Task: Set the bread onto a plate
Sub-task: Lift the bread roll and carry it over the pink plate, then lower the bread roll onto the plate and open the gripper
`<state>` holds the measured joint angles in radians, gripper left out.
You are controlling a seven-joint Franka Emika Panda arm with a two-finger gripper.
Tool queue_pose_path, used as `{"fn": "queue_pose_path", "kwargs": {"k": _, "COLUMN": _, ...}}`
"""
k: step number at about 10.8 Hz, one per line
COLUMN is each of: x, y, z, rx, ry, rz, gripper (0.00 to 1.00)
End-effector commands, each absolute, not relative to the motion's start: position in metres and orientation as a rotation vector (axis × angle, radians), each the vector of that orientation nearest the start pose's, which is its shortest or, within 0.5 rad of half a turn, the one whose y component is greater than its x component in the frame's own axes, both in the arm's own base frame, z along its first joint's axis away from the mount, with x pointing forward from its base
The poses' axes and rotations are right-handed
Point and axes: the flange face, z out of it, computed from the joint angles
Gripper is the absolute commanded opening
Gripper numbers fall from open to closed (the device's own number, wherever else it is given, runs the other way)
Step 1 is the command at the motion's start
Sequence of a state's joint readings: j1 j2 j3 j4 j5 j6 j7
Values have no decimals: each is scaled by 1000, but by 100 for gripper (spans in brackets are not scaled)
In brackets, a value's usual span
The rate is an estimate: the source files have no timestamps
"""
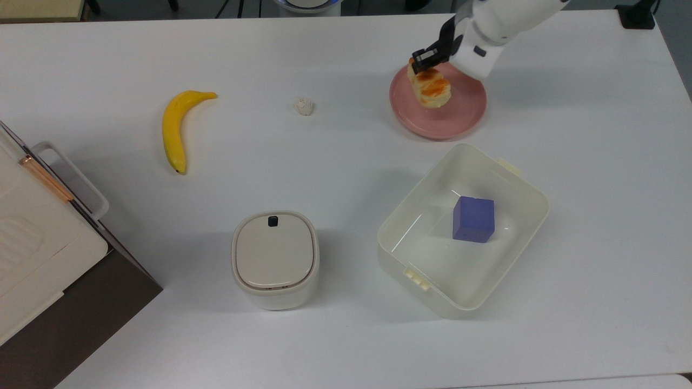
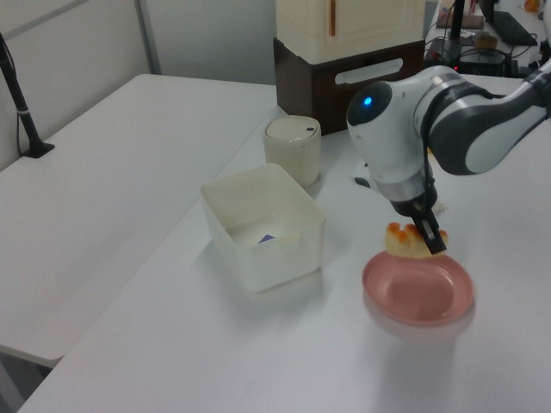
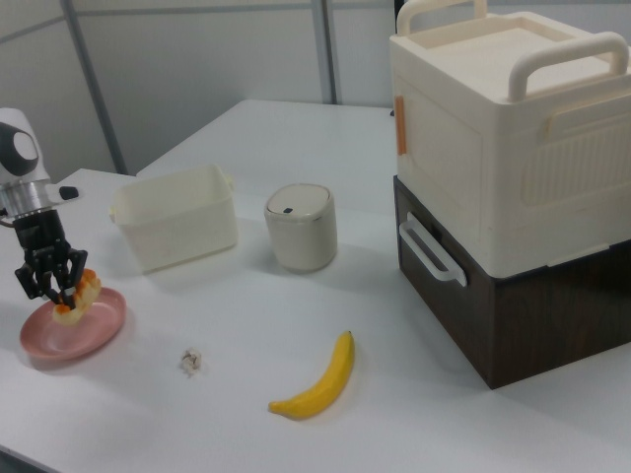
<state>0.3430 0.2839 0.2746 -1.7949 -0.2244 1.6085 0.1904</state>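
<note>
Gripping the bread, the claw holds it over the plate.

1. A robotics lab or test room: a white and grey robot arm works over a bare white counter.
2. Plain grey partition walls stand behind it.
3. Black cables and equipment crowd the far end.

Cream tub crowds the plate's near rim.
</note>
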Motion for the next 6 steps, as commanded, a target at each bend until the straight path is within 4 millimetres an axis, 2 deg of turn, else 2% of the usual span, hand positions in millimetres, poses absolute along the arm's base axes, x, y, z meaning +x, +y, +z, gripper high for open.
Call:
{"fn": "queue_pose_path", "kwargs": {"k": 1, "x": 477, "y": 315, "z": 360, "rx": -3309, "ry": -836, "rz": 687, "gripper": 10}}
{"fn": "queue_pose_path", "kwargs": {"k": 2, "x": 478, "y": 312, "z": 359, "rx": -3305, "ry": -818, "rz": 694, "gripper": 69}}
{"fn": "queue_pose_path", "kwargs": {"k": 3, "x": 480, "y": 311, "z": 361, "rx": -3306, "ry": -812, "rz": 690, "gripper": 100}}
{"fn": "queue_pose_path", "kwargs": {"k": 6, "x": 482, "y": 310, "z": 366, "rx": -3308, "ry": -804, "rz": 693, "gripper": 100}}
